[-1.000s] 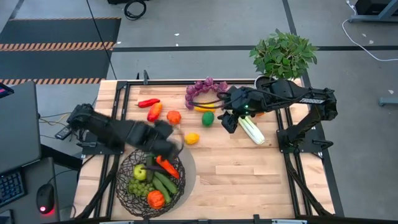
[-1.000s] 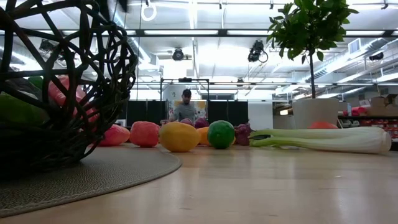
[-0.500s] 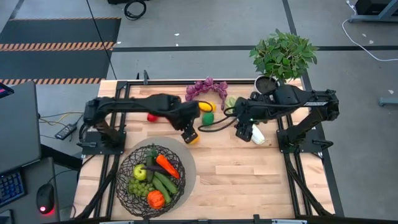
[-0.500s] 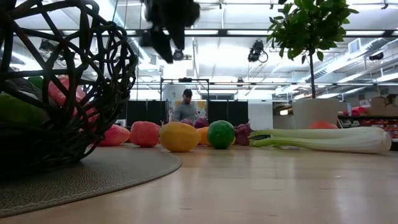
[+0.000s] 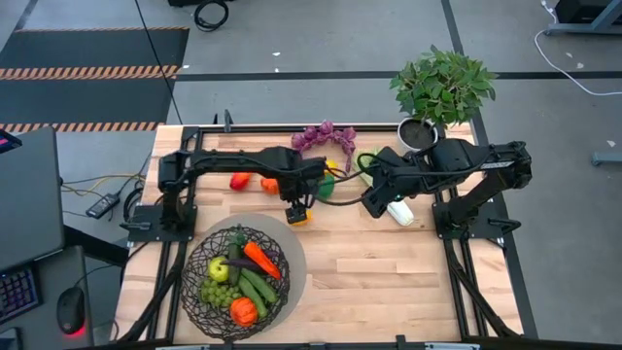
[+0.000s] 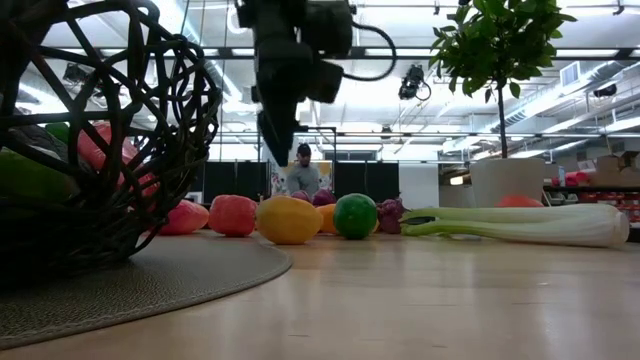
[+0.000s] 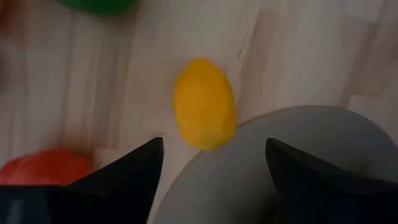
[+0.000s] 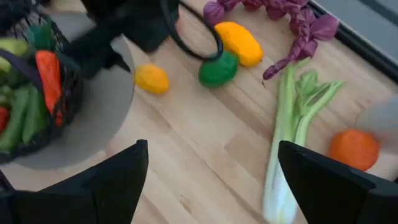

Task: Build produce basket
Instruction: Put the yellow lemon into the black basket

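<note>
I see lab or workshop hall: ceiling strip lights (image 6: 300, 52), grey floor with hazard-striped mat (image 5: 92, 70), keyboard (image 5: 15, 292) beside wooden table (image 5: 389, 272).

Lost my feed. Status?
Left gripper open over lemon. Right gripper open above celery. Basket part filled. Nothing blocking.

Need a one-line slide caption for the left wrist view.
Left gripper open above the yellow lemon, which lies on the wooden table at the grey mat's edge.
</note>
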Robot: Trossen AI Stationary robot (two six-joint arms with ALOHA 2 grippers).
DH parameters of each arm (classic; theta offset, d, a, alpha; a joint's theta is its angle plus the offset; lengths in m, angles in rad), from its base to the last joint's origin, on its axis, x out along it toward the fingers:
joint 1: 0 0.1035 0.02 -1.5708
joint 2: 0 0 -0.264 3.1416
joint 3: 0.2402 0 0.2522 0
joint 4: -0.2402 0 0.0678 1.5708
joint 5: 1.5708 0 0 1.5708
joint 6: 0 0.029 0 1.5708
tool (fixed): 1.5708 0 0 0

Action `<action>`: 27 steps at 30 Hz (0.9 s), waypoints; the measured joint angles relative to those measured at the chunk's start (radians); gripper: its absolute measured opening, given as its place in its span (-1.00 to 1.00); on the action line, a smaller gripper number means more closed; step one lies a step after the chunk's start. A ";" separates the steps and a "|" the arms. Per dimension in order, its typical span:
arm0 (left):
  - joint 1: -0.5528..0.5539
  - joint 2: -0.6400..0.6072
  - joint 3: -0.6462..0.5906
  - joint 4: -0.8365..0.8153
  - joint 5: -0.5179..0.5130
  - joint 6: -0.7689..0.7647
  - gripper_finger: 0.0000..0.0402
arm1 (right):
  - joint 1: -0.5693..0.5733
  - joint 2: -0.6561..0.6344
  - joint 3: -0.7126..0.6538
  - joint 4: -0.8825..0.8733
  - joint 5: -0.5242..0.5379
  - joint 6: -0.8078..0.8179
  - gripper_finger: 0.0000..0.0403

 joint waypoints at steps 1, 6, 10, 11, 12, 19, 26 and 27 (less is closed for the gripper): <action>-0.004 0.014 0.000 0.005 0.000 -0.001 0.49 | -0.001 0.000 0.000 0.002 0.000 0.019 0.80; -0.019 0.082 0.000 0.023 -0.014 0.000 0.57 | -0.007 0.001 -0.014 0.022 0.000 0.097 0.81; -0.020 0.121 0.000 0.059 -0.021 -0.006 0.57 | -0.009 0.001 -0.049 0.030 -0.038 0.142 0.81; -0.020 0.129 0.000 0.064 -0.022 -0.006 0.57 | -0.009 0.001 -0.060 0.032 -0.054 0.152 0.81; -0.020 0.136 0.000 0.076 -0.022 -0.006 0.57 | -0.009 0.002 -0.072 0.033 -0.069 0.160 0.81; -0.021 0.197 0.000 0.093 -0.082 -0.008 0.58 | -0.008 0.002 -0.141 0.048 -0.163 0.176 0.81; -0.050 0.216 0.000 0.090 -0.082 -0.010 0.57 | -0.009 0.001 -0.166 0.043 -0.184 0.141 0.81; -0.053 0.216 0.000 0.087 -0.081 -0.010 0.57 | -0.009 0.002 -0.168 0.043 -0.185 0.127 0.81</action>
